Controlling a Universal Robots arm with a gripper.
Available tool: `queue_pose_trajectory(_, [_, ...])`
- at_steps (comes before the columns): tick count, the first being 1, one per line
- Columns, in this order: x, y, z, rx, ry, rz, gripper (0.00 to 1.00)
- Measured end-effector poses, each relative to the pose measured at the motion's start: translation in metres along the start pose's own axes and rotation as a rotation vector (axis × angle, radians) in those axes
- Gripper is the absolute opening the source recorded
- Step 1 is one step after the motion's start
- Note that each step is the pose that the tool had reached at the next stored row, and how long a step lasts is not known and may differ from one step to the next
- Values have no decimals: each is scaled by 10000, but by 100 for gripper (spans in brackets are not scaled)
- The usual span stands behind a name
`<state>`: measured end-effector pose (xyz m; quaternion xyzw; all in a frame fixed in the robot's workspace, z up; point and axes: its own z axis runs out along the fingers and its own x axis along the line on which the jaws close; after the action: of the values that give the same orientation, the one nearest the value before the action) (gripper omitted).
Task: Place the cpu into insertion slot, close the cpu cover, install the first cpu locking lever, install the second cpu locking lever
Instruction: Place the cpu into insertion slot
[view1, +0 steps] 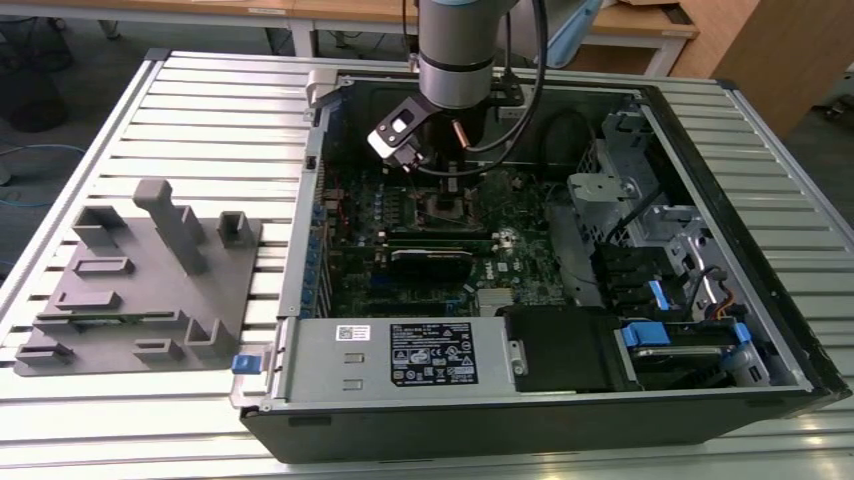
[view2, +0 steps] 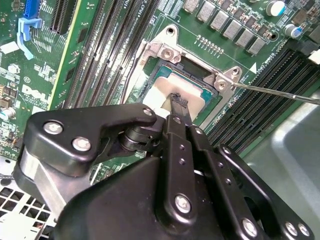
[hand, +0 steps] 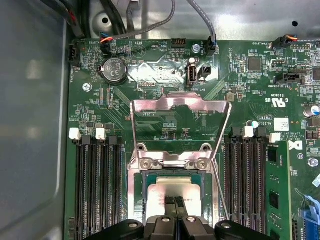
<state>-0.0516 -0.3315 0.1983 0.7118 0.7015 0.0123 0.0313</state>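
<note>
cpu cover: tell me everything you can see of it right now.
In the first wrist view the cover is a thin silver metal frame with a large square window, and the green board shows through it. It is swung open, tilted back off the socket, and joined to it along one edge at the hinge bracket. Nothing else touches it. The cpu lies uncovered in the socket. The gripper is over the cpu, apart from the cover.

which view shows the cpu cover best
The first wrist view: the cpu cover is open with its whole windowed frame facing the camera. The second wrist view catches little beyond its hinged edge; in the exterior view it is too small to judge.
</note>
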Motion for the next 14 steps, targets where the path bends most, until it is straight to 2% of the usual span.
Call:
queue_pose_trajectory(11, [-1, -1, 5, 2, -3, 0, 11])
queue_pose_trajectory(14, [4, 3, -18, -14, 26, 2, 11])
